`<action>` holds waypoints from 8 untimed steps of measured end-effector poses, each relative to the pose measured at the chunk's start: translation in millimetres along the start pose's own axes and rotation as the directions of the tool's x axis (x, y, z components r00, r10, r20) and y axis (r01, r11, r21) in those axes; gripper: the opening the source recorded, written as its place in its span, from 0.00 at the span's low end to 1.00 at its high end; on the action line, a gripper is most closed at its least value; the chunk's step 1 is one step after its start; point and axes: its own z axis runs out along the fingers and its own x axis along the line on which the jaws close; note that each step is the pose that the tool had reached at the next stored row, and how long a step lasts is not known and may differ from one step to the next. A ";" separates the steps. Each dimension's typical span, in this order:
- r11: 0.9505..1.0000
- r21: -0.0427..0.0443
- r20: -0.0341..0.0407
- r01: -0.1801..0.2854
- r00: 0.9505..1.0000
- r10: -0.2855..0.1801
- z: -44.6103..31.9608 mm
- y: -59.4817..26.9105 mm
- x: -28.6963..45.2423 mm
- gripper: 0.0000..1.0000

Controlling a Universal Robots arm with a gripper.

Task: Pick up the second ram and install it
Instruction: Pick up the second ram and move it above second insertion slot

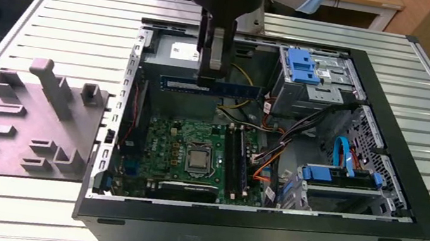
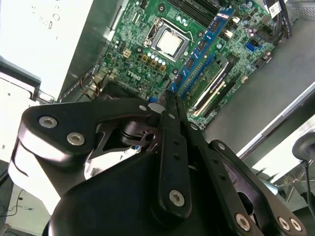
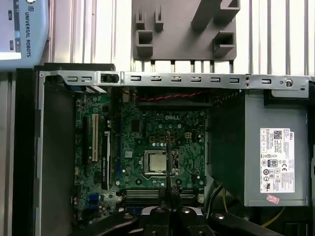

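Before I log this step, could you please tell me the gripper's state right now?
Gripper: closed, holding the second ram over the open computer case.

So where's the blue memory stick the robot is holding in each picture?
Exterior view: the second ram is held level in the gripper, over the open case.
Second wrist view: a blue strip running away from the gripper.
First wrist view: edge-on, a thin dark line crossing the processor.
Shared landmark: the silver square processor, in all three views.
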 end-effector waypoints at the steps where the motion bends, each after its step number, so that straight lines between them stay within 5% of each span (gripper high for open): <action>1: 1.000 0.000 0.001 0.000 1.000 0.000 0.9 -0.9 -0.1 0.11; 8: 1.000 -0.001 0.001 0.000 1.000 0.000 11.0 -8.3 0.2 0.11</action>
